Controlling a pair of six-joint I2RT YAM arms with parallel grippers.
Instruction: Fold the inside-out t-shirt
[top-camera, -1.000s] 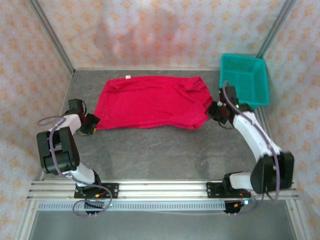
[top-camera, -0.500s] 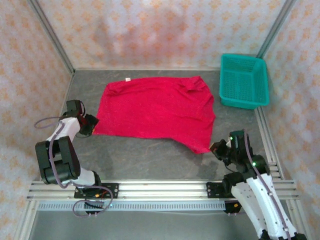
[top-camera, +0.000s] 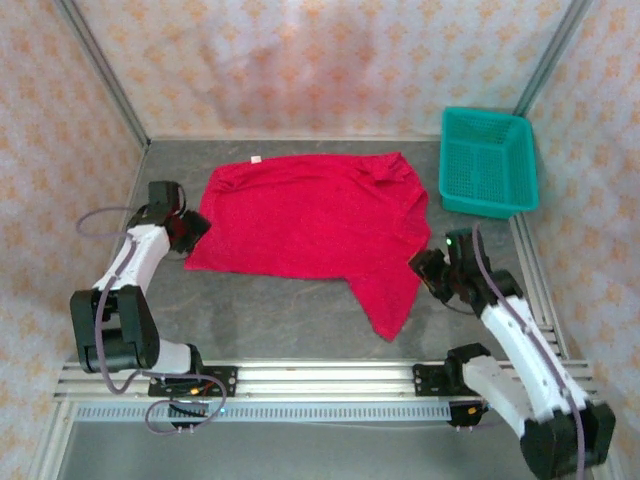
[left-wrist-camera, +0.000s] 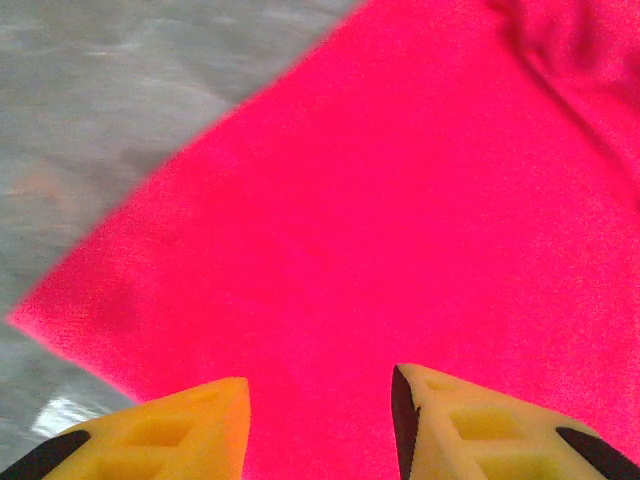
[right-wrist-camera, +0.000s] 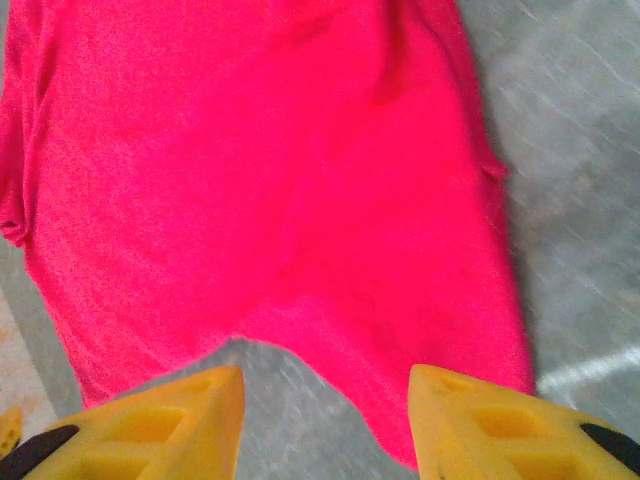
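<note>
The crimson t-shirt (top-camera: 310, 225) lies spread flat across the middle of the grey tabletop (top-camera: 290, 315), reaching toward the far edge. Its small white tag (top-camera: 256, 159) sits on the far-left hem. One corner of the cloth runs out in a narrow tongue toward the near-right, ending close to the near edge. Folds bunch at the shirt's far-right corner.

The left gripper (top-camera: 193, 229) sits at the shirt's left edge. In its wrist camera, its yellow fingers (left-wrist-camera: 190, 425) stand partly apart over the red cloth (left-wrist-camera: 380, 200), with nothing pinched between them, and the cloth's corner lies on the table to one side.

The right gripper (top-camera: 428, 268) sits just beside the tongue of cloth, on the right. Its jaws are likewise parted and hold nothing, and its wrist camera looks over its yellow fingers (right-wrist-camera: 470, 420) at the shirt (right-wrist-camera: 250, 180) lying loose on the table.

A teal mesh basket (top-camera: 486, 208) stands in the far-right corner, apart from the shirt.
</note>
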